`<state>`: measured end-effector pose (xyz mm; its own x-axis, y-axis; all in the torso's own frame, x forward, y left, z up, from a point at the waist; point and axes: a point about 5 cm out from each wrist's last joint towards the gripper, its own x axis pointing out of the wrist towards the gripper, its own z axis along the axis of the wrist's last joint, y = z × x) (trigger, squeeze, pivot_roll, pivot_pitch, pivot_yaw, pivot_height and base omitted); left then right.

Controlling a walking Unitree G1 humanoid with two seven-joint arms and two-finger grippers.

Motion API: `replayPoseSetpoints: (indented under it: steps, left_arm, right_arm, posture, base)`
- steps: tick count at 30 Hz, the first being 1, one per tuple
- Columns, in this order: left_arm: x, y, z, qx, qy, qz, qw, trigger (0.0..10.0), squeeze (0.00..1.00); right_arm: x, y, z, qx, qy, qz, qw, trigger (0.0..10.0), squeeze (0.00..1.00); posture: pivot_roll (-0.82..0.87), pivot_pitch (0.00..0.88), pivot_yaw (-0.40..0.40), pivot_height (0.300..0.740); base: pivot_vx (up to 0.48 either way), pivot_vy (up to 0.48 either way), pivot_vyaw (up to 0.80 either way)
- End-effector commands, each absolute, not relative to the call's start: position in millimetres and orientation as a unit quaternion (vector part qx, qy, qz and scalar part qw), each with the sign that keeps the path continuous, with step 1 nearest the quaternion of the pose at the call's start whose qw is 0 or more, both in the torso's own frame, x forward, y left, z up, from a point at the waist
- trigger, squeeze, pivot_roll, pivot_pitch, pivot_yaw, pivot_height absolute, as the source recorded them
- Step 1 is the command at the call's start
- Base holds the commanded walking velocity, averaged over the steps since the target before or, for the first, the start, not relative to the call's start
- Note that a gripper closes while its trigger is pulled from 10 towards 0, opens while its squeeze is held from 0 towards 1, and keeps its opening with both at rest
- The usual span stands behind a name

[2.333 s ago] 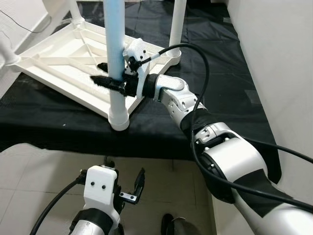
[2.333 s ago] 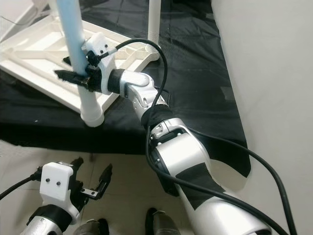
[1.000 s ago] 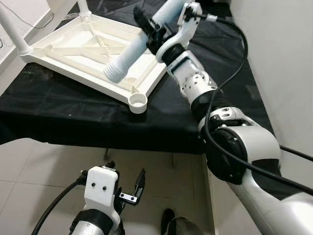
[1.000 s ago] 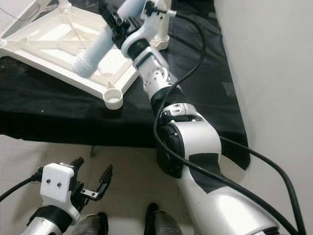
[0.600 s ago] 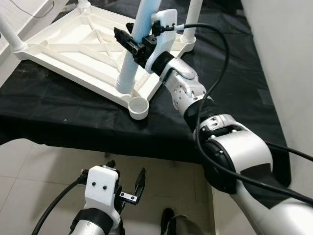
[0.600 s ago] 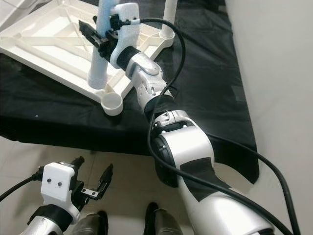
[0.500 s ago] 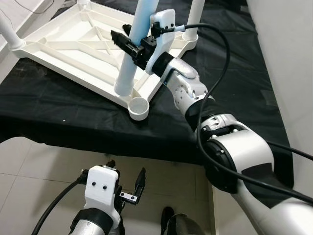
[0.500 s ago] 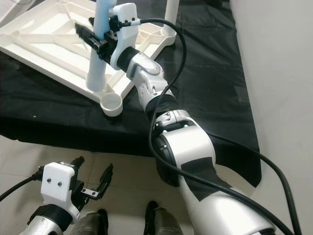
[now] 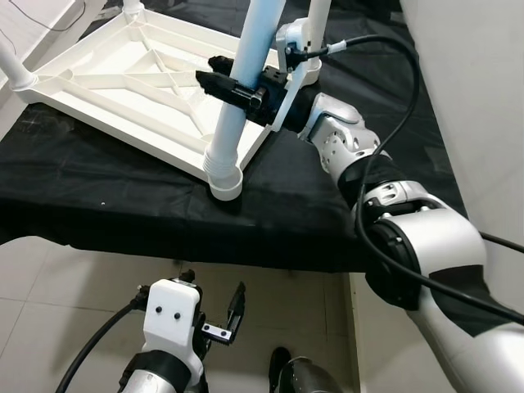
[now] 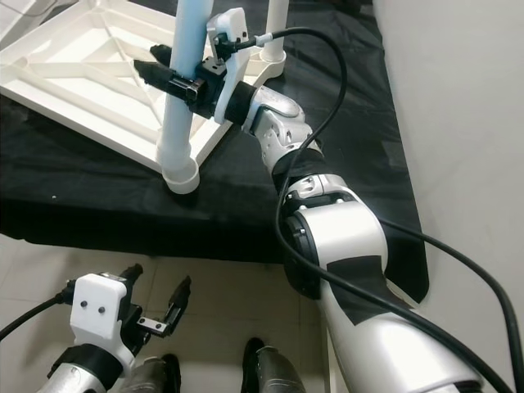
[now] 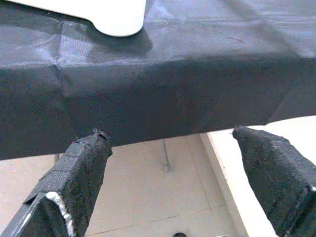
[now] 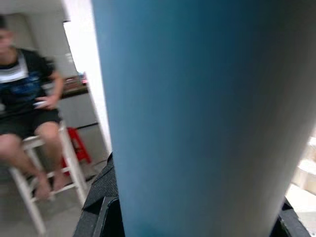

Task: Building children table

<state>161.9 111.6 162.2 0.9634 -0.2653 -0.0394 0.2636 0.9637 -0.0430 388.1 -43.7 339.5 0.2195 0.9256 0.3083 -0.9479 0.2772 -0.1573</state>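
A white children's table top (image 9: pixel 106 90) lies upside down on a black-covered surface (image 9: pixel 123 213). My right gripper (image 9: pixel 210 72) is shut on a light blue table leg (image 9: pixel 246 74) at about mid-height. The leg stands nearly upright, leaning slightly, with its lower end just over the near corner socket (image 9: pixel 223 185). In the right wrist view the blue leg (image 12: pixel 197 118) sits close between the black fingers (image 12: pixel 101 197). My left gripper (image 9: pixel 211 291) hangs open below the surface's front edge, above the floor, with nothing between its fingers (image 11: pixel 74 187).
A white leg (image 9: pixel 318 24) stands in the far right corner of the table top, another (image 9: pixel 12 70) at the left. A white wall (image 9: pixel 483 98) runs along the right. Tiled floor (image 9: pixel 65 286) lies below. A person (image 12: pixel 29 98) sits on a white stool.
The blue leg, lifted and tilted a second ago, then set down beside the corner socket, is now held with its end just over that socket. The left arm has stayed put.
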Motion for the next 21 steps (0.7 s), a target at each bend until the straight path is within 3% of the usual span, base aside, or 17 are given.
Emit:
replayPoseSetpoints:
  steps: [1, 9, 21]
  left_arm:
    - [159, 111, 158, -0.015, 0.037, -0.134, 0.99, 10.0, 0.0]
    - [157, 112, 159, -0.016, 0.037, -0.134, 0.99, 10.0, 0.0]
    - [157, 112, 159, -0.016, 0.036, -0.133, 0.99, 10.0, 0.0]
  right_arm:
    - [383, -35, 342, 0.002, -0.171, 0.63, 0.757, 10.0, 0.0]
    - [379, -26, 329, -0.04, -0.157, 0.66, 0.734, 10.0, 0.0]
    - [380, -29, 324, -0.076, -0.14, 0.655, 0.738, 10.0, 0.0]
  posture:
    - [0.07, 0.279, -0.065, 0.734]
    - [0.08, 0.283, -0.064, 0.734]
    - [0.07, 0.29, -0.068, 0.734]
  base:
    - [0.0, 0.0, 0.0]
    - [0.0, 0.0, 0.0]
    - [0.0, 0.0, 0.0]
